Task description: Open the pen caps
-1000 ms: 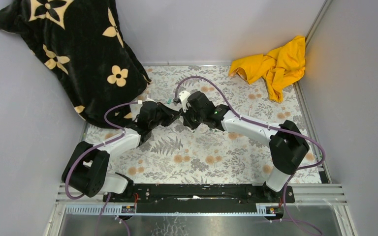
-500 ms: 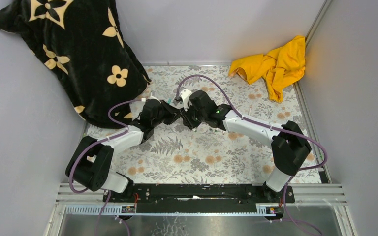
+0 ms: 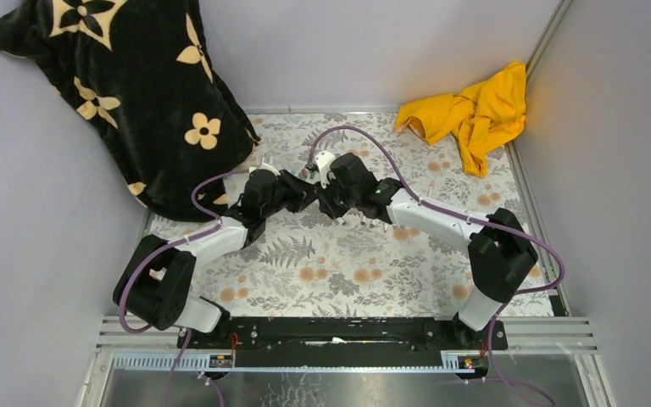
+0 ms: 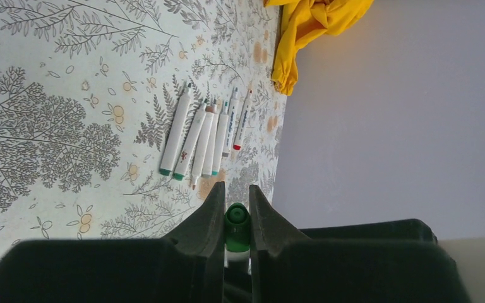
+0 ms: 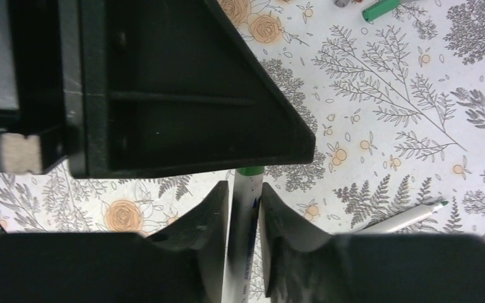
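Lab robot test cell: plain grey enclosure walls [image 3: 373,51], alu rail frame [image 3: 559,326] round floral-cloth table [image 3: 347,271].

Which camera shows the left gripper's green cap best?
Left wrist: the green cap sits clear in the left gripper. Right wrist shows only its green edge above the pen barrel; top external hides it.

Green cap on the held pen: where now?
The green cap sits bottom centre of the left wrist view, pinched in the left tool; the right tool grips that pen's white barrel.
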### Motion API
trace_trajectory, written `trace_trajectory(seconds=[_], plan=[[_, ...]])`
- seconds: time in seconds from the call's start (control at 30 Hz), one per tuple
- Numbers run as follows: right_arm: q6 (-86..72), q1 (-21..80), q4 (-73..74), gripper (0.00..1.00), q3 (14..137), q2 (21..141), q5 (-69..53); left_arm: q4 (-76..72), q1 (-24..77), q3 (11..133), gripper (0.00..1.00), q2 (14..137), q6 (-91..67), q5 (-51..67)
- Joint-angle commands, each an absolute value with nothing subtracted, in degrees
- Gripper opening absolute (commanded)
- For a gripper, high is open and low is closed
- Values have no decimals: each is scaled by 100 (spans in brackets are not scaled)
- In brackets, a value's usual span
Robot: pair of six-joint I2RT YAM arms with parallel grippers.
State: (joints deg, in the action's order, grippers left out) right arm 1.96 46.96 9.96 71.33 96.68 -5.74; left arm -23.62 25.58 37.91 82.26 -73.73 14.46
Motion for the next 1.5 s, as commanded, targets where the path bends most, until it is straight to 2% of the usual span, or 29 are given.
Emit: trace_trajectory(seconds=[0.0, 0.2, 0.5, 0.7, 1.1, 1.37, 1.47], plan=[[124, 4590, 717, 23, 7083, 9308, -736, -2894, 2602, 3894, 0, 8117, -7564, 1669], [67, 4514, 622, 0, 6893, 9185, -660, -2722, 2602, 3962, 0, 8116, -7417, 1536], [35, 4371, 1006, 0, 7118, 9481, -711, -2329, 2295, 4570, 0, 8696, -6680, 1034], [-273, 4349, 750, 0, 6228, 8998, -585, -2346, 1742, 5137, 0, 9533, -6336, 1277], [-503, 4241, 635, 0, 5592, 8578, -368, -1754, 1249, 6084, 0, 10383, -5648, 1367], [-936, 4157, 647, 0, 6246, 9339, 227, -122, 1413, 6679, 0, 10492, -4600, 545], [-1217, 4158, 583, 0, 6494, 9752, 508, 327, 1518, 6713, 8, 10490, -4340, 48]])
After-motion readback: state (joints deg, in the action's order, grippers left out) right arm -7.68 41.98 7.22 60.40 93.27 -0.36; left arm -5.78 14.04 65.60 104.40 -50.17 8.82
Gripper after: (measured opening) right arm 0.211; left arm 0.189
